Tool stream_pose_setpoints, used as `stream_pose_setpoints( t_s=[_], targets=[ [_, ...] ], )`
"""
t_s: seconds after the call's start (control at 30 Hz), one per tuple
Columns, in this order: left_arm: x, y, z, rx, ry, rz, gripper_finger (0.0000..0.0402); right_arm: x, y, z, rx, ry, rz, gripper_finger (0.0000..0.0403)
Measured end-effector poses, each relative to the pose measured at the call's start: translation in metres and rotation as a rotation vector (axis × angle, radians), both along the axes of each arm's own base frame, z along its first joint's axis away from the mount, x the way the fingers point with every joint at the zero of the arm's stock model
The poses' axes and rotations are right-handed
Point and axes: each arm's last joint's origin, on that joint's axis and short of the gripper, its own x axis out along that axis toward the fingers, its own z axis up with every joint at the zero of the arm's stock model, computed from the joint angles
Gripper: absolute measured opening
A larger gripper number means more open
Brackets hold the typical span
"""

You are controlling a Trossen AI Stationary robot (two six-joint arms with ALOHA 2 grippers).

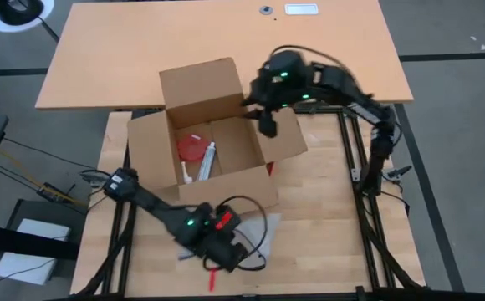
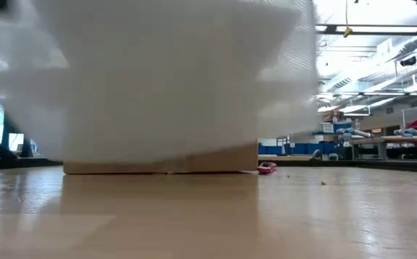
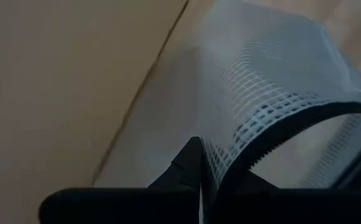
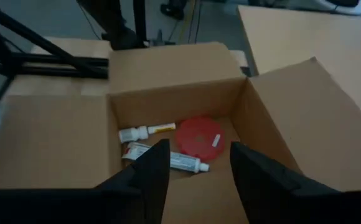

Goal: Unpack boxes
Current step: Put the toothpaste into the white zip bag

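Cardboard carton beneath right gripper

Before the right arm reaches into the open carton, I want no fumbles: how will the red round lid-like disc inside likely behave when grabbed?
The red disc looks flat and rigid, so probably stiff and light. It lies flat on the carton floor, leaving little edge to catch, so the open right pincer may slip off. It touches the tube, which may get nudged.

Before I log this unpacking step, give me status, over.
Right tool open above the carton, flaps spread. Left tool shut on clear plastic sheet near table's front. Red disc, tubes inside.
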Motion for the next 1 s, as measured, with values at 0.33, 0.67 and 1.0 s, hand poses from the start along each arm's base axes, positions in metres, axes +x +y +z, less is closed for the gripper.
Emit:
stream_pose_setpoints(
  t_s=[0.33, 0.67, 1.0],
  targets=[
    [0.044, 0.036, -0.053, -0.019, -0.029, -0.110, 0.0014, -0.087, 0.025, 0.044, -0.013, -0.040, -0.021, 0.0167],
    [0.071, 0.051, -0.053, -0.189, -0.174, -0.305, 0.0122, -0.141, 0.043, 0.058, 0.000, -0.026, -0.020, 0.0166],
    [0.072, 0.044, -0.008, -0.451, -0.220, -0.418, 0.0160, -0.165, 0.050, 0.064, -0.006, -0.043, -0.013, 0.0166]
  ],
)
